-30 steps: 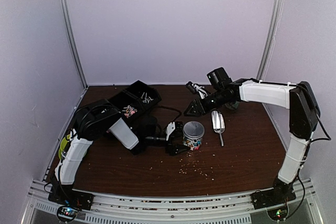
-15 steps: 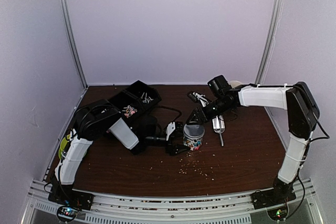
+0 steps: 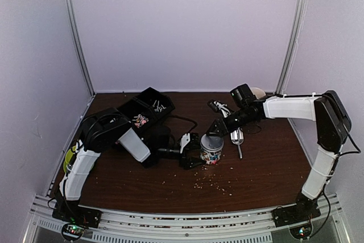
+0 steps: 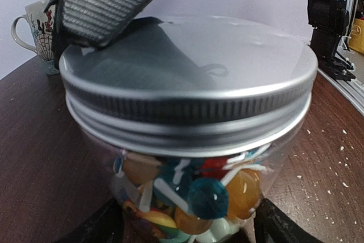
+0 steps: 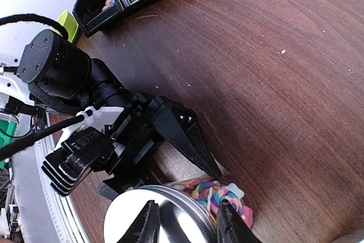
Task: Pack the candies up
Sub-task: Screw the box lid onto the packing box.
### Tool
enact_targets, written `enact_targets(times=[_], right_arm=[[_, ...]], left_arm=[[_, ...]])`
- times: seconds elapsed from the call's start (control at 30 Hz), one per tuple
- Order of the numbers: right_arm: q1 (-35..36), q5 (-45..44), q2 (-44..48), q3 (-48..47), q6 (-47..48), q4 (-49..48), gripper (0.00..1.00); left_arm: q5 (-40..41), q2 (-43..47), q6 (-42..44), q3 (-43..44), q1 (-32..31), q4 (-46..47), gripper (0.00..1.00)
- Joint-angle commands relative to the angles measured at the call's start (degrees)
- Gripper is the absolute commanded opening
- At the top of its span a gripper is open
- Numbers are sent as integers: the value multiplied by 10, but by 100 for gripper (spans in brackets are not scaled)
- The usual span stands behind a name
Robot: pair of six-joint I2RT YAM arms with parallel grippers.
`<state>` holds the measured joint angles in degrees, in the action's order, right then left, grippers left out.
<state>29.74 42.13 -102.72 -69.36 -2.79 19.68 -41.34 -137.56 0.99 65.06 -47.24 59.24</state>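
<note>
The candies [image 4: 193, 189] sit in a clear jar [image 3: 211, 148] at the middle of the table [image 3: 261, 169], under a metal lid [image 4: 187, 66]. The left gripper [image 3: 196, 151] reaches in from the left, its jaws wide and holding the jar low on both sides. The right gripper [image 5: 187, 220] comes down from the upper right, its jaws narrow with the tips at the lid's edge. Whether they pinch it cannot be told. More candies lie in a black bin [image 3: 149, 102] at upper left.
</note>
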Motion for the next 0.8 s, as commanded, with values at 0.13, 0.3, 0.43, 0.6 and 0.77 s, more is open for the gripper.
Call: enact_targets(times=[0.13, 0.3, 0.43, 0.6, 0.77], right_arm=[[1, -10, 32, 48, -1, -4, 49], [1, -22, 52, 51, -4, -5, 54], [1, -25, 67, 46, -5, 1, 55], [1, -28, 80, 45, -4, 5, 55], [1, -25, 81, 45, -3, 7, 50]], left_arm=[[11, -18, -1, 0, 1, -65, 80], [-2, -21, 0, 7, 1, -70, 84], [-26, -30, 1, 33, 0, -99, 97], [-30, -36, 1, 48, -1, -112, 98], [-32, -39, -6, 52, -1, -108, 98]])
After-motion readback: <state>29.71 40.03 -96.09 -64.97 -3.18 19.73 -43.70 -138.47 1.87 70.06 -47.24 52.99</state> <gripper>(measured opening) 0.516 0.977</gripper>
